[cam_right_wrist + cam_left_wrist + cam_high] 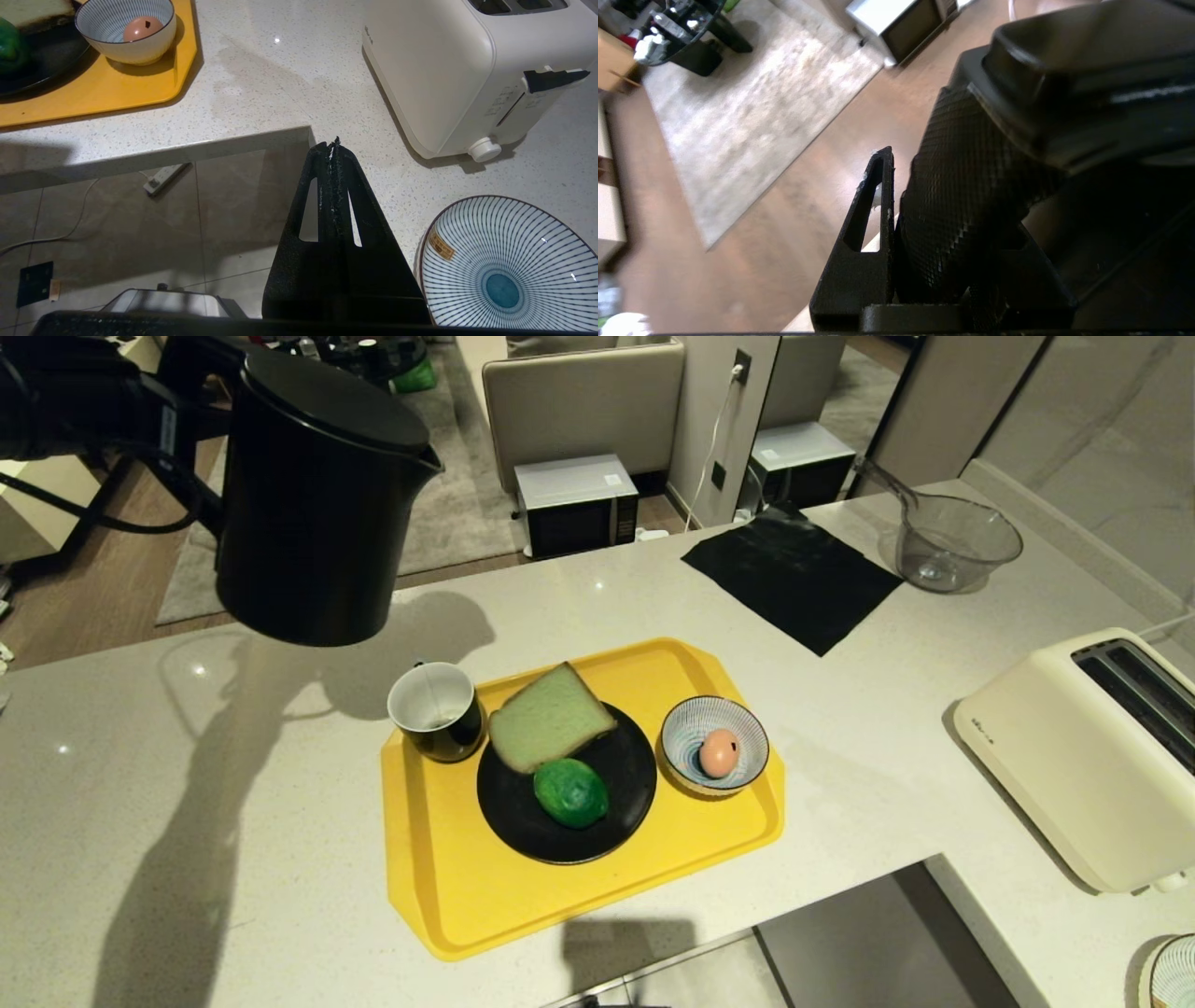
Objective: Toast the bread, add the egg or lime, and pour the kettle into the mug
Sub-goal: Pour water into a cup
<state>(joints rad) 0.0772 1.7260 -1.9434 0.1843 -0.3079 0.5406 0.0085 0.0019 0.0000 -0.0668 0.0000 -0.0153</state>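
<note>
I see a pale stone counter point(233, 784) filling the frame, wood floor and grey rug point(752, 107) beyond. Upper left, my left gripper point(896, 219) clamps the black kettle point(317, 504) by its handle, above the mug point(435, 709) on the central yellow tray point(448, 887). My right gripper point(334, 145), fingers together, hangs beside the toaster point(434, 70).

Left gripper point(896, 224): matte black, textured triangular fingers w/ slotted cut-outs. Right gripper point(334, 144): same build, rough-edged pads. Black cables at left arm point(75, 411).

Nothing legible is showing anywhere. The toaster point(1074, 756) is carrying small dark marks, and the striped plate point(509, 266) a gold sticker, both unreadable.
</note>
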